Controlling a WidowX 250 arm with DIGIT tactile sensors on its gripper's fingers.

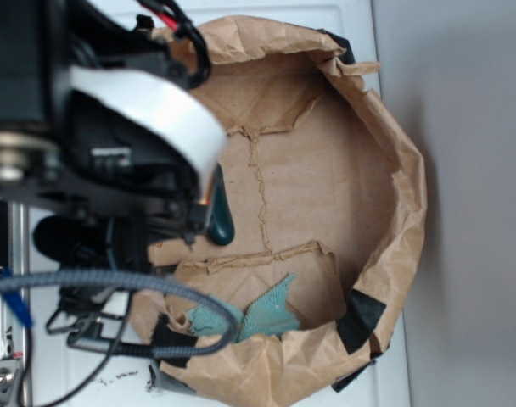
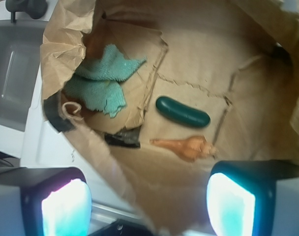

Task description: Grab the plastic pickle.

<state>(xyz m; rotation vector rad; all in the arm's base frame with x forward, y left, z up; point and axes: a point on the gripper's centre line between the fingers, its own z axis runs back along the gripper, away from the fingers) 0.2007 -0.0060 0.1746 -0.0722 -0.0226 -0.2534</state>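
I am on the approach step: my end effector [image 2: 148, 204] hangs spread open and empty above the brown paper bag [image 2: 267, 44], wrist pointing down. The plastic pickle [image 2: 182, 112] lies on the bag's floor, just beside the orange seashell [image 2: 189, 146] and apart from the teal cloth [image 2: 103, 81]. Next I judge I must centre over the pickle, descend, and close.

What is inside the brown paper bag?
A green pickle, an orange shell and a teal cloth lie in the bag. Anything beneath the cloth is hidden.
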